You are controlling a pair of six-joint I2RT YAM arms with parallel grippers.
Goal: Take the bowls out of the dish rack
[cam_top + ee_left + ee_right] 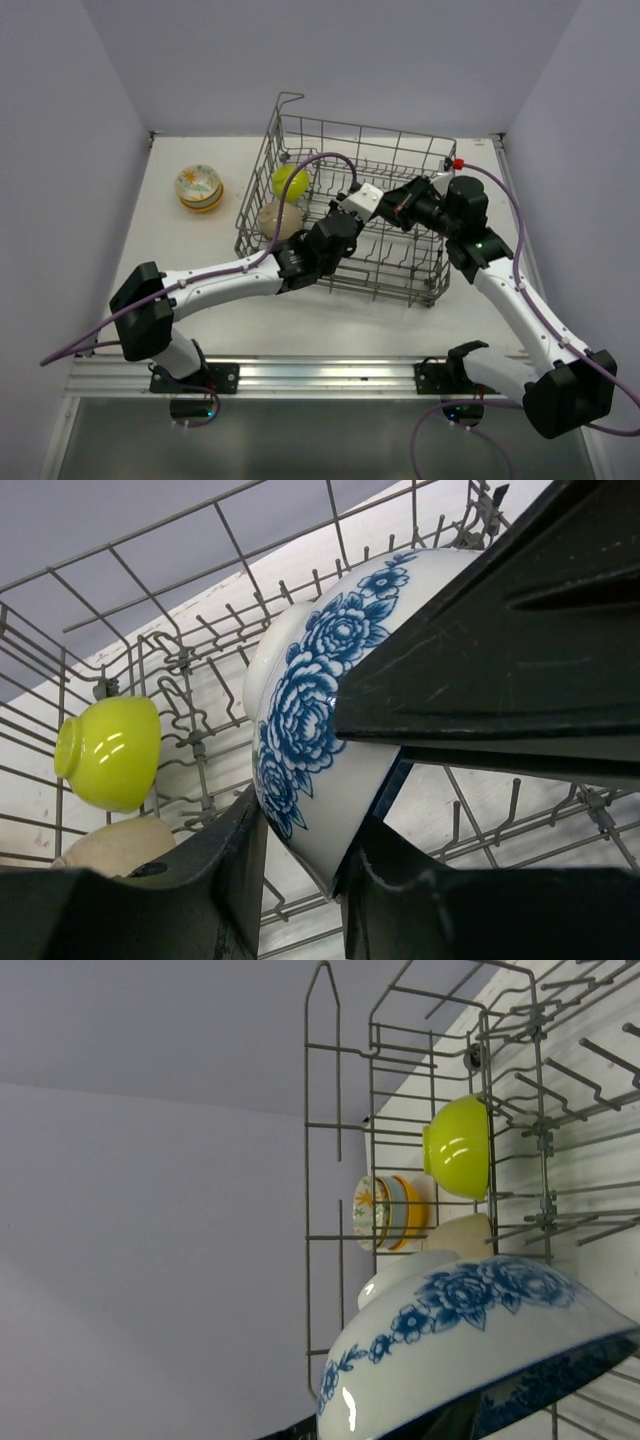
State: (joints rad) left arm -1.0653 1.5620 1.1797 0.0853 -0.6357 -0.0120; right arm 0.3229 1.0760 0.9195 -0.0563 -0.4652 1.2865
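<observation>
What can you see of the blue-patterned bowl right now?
The blue-patterned bowl is glossy white and ceramic-looking, with dark blue roses over its outside and some blue inside as well. It is tipped on its side above the dish rack, apparently lifted off the tines. The left gripper has its fingers on either side of the bowl's wall from below, and the right gripper grips its upper side.

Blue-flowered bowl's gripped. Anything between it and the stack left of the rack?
Yes: the left wall of the dish rack, with the lime-yellow bowl and beige bowl just inside it, stands between the blue-flowered bowl and the stacked bowls. Lifting probably clears.
</observation>
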